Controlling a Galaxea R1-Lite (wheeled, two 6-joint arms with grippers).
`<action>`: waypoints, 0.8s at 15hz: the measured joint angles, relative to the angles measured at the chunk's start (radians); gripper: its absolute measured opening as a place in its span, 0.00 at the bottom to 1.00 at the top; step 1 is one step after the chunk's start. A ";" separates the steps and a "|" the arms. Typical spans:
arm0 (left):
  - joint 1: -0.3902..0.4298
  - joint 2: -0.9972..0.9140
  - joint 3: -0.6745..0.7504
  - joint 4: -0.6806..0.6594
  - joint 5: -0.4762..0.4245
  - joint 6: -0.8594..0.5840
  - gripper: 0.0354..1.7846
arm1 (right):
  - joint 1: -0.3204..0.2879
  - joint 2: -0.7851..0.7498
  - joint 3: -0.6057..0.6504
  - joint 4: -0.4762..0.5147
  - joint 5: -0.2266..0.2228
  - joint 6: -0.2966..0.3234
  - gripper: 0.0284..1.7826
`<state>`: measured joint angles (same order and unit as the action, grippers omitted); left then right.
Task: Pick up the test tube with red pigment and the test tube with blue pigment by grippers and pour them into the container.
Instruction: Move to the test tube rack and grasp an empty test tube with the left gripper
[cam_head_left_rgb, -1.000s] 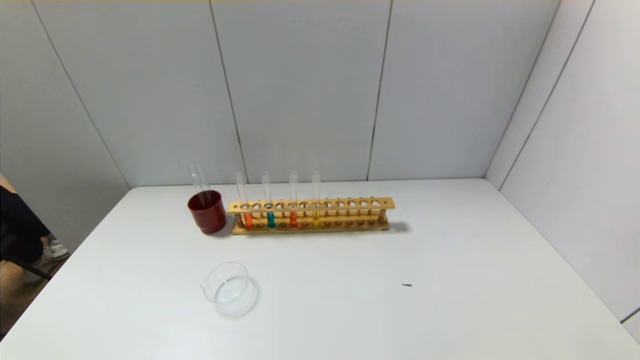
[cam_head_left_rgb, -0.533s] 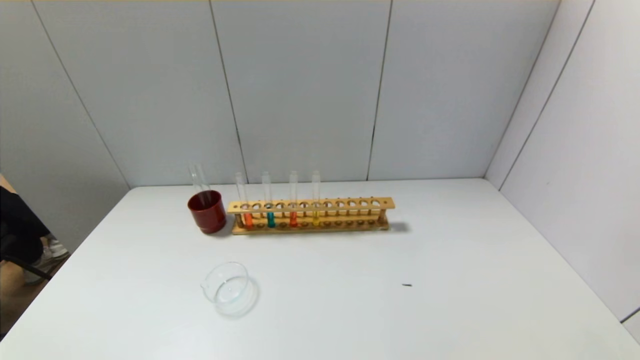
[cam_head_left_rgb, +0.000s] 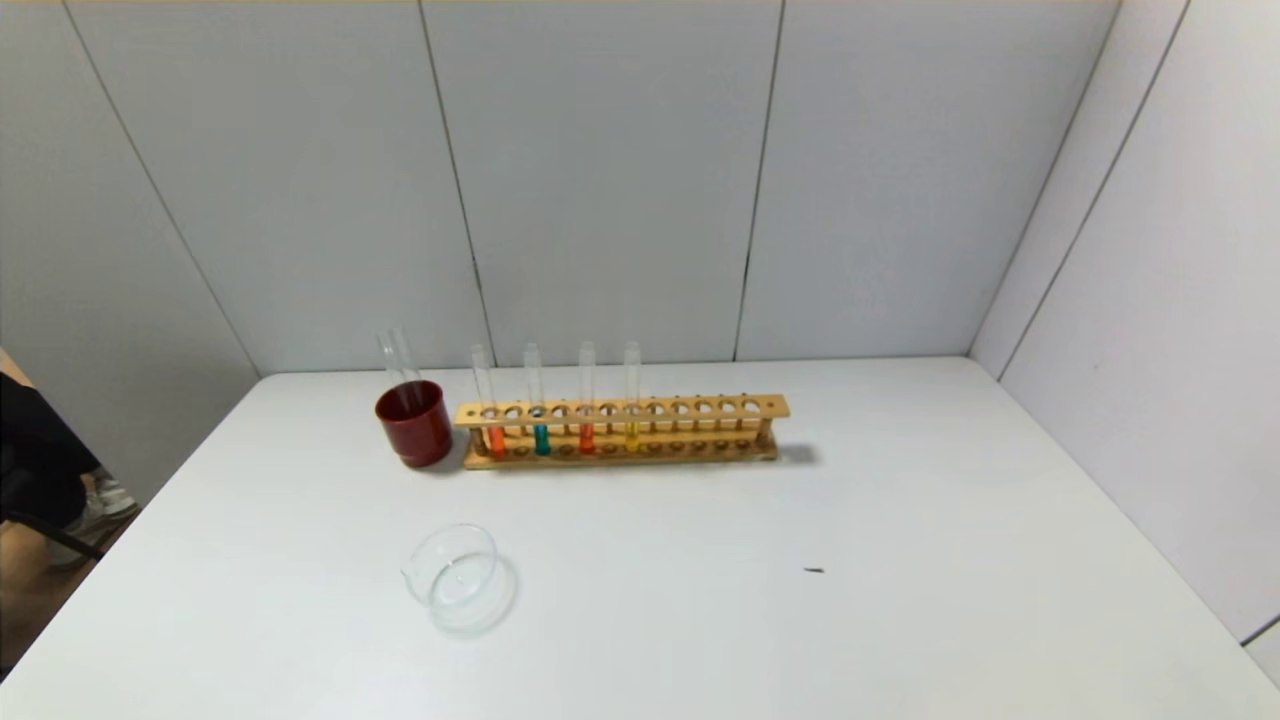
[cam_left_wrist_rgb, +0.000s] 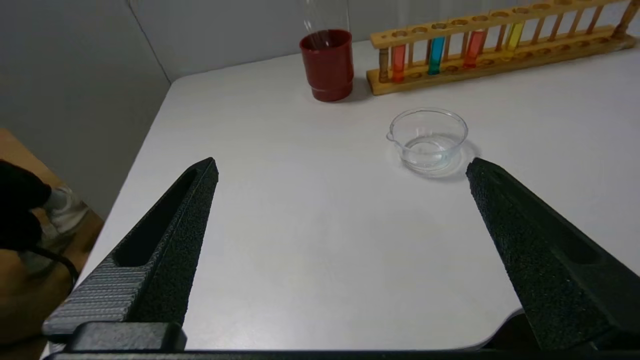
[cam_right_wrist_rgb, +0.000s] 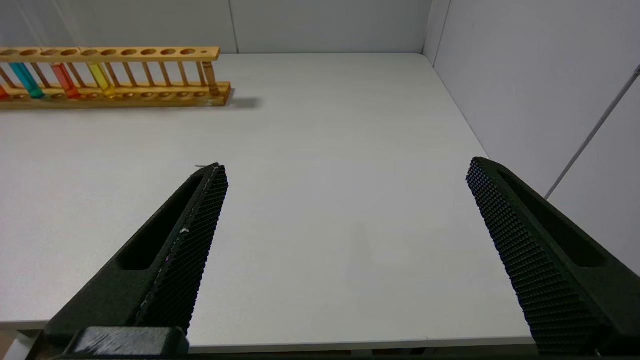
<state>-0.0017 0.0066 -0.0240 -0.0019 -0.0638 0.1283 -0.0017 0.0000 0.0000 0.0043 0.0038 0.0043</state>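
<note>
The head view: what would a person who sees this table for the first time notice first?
Probably the long wooden rack at the far side of the white table, holding thin glass tubes with orange-red, teal, deeper red and yellow liquid. A dark red cup stands beside its left end, and a small clear glass dish sits nearer.

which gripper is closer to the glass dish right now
Left. The left gripper, open, hangs over the table's near edge with the dish just ahead. The right gripper, open, is over the table's right side, and its view does not show the dish.
</note>
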 joint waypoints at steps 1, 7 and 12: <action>0.000 0.016 -0.045 0.001 -0.032 0.002 0.98 | 0.000 0.000 0.000 0.000 0.000 0.000 0.98; -0.025 0.336 -0.420 0.016 -0.103 -0.037 0.98 | 0.000 0.000 0.000 0.000 0.000 0.000 0.98; -0.083 0.754 -0.637 -0.060 -0.163 -0.076 0.98 | 0.000 0.000 0.000 0.000 0.000 0.000 0.98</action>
<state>-0.0845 0.7611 -0.6609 -0.0615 -0.2266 0.0519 -0.0017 0.0000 0.0000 0.0043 0.0043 0.0043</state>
